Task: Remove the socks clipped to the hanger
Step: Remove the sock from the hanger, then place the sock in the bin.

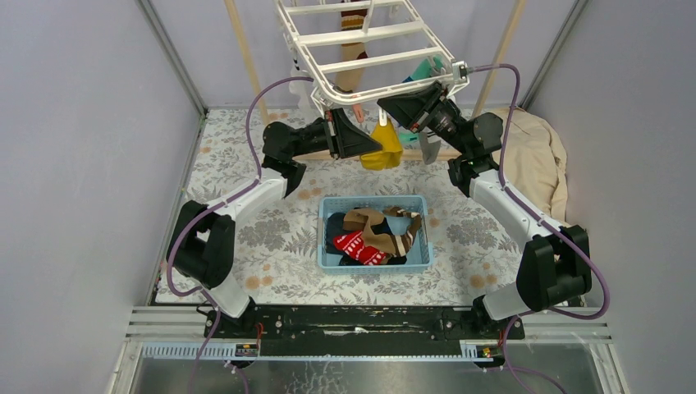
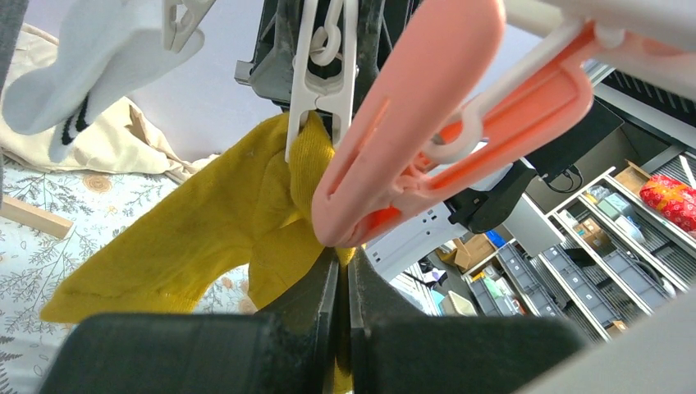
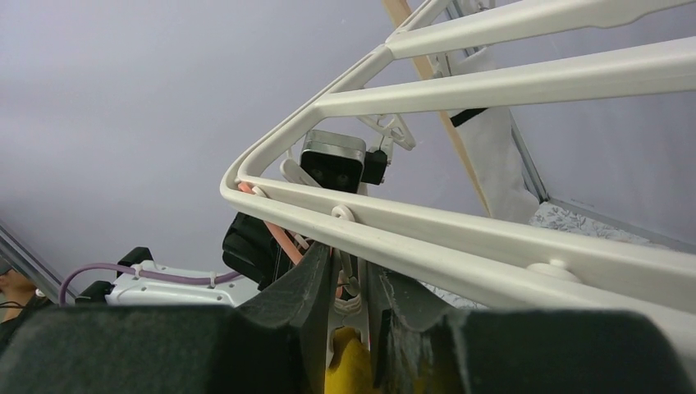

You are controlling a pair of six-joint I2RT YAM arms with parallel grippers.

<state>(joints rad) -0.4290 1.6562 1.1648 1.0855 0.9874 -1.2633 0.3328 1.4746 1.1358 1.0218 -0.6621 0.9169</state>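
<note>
- Over the left half of the bench [image 1: 246, 164], the left tool [image 1: 373, 148] reaches up beneath the hanger [image 3: 525, 78]. It is pressed together on the lower part of a yellow sock [image 1: 390, 153].
- At centre, the yellow sock hangs from a white clip [image 2: 322, 74] on the hanger's near edge, clear of the bench.
- Below it, a blue basket [image 1: 327, 246] holds loose socks [image 1: 377, 234]: brown-striped, red and dark ones.
- Farther back, a striped sock [image 1: 353, 20] and a teal sock [image 1: 427, 67] hang from the hanger.
- From the right, the right tool [image 3: 349, 263] sits at the clip, one finger close on each side. Whether it squeezes the clip I cannot tell.
- At far right, a beige cloth [image 1: 533, 152] lies on the bench.
</note>
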